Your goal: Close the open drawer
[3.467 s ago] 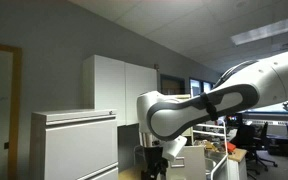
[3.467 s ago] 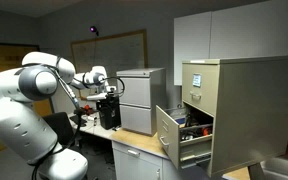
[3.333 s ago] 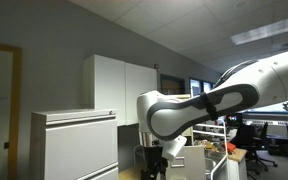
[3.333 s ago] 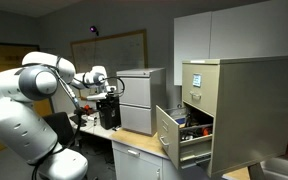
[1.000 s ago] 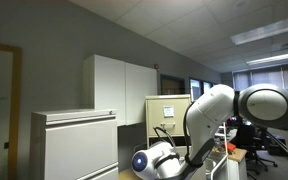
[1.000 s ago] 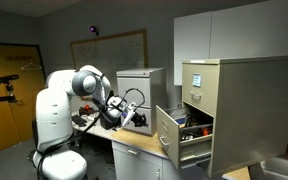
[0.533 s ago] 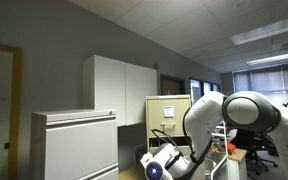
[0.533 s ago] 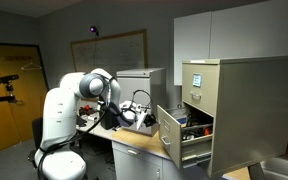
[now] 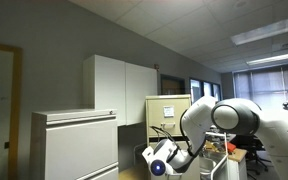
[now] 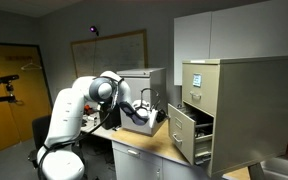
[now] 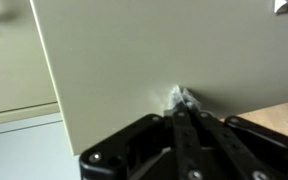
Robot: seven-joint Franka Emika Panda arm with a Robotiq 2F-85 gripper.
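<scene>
From where I stand, the white Franka arm (image 10: 96, 93) leans across the desk (image 10: 142, 146) toward the beige filing cabinet (image 10: 246, 110), and the gripper (image 10: 164, 118) sits right up against the front of the open drawer (image 10: 183, 136). That drawer is the one just under the labelled top drawer (image 10: 197, 79); it stands partway out from the cabinet body, its front panel facing the arm, with a dark gap showing beside it. In the wrist view the gripper (image 11: 180, 100) comes up from the bottom edge with its dark fingers (image 11: 174, 128) drawn together into a narrow point, nothing held between them, and the tips press on the plain beige drawer face (image 11: 134, 55) that fills most of the picture. A strip of wood-coloured surface (image 11: 274, 108) shows at the lower right of that view. Behind the arm in an exterior view stands a grey lateral cabinet (image 10: 142, 84), with pale wall cabinets (image 10: 239, 33) above the filing cabinet and a whiteboard (image 10: 112, 48) on the far wall. In an exterior view from the opposite side, the arm (image 9: 234, 117) bends low in front of the same beige cabinet (image 9: 164, 110), beside a white file cabinet (image 9: 74, 145); the gripper is hidden there.
</scene>
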